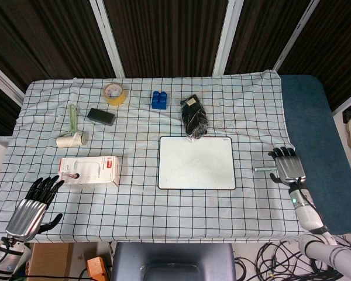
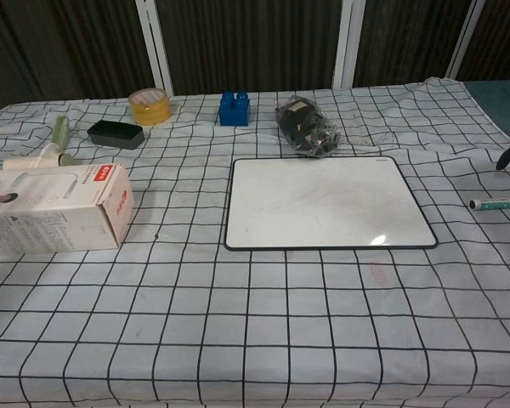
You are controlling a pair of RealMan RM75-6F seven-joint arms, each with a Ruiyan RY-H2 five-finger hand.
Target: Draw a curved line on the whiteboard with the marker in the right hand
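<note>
Our right hand (image 1: 288,165) hovers over the marker (image 1: 263,170) at the table's right edge.

Nearest us, our left hand (image 1: 38,198) hovers over the checked cloth (image 1: 164,211), fingers spread and holding nothing. Beyond it lies the white box (image 1: 89,171); the whiteboard (image 1: 196,162) sits mid-table, well left of the marker. Farthest back we see the black bag (image 1: 193,116), blue block (image 1: 159,99) and tape roll (image 1: 114,93).

left robot hand (image 1: 36,200): empty, fingers apart | right robot hand (image 1: 289,166): hovers over marker (image 2: 498,203)
</note>
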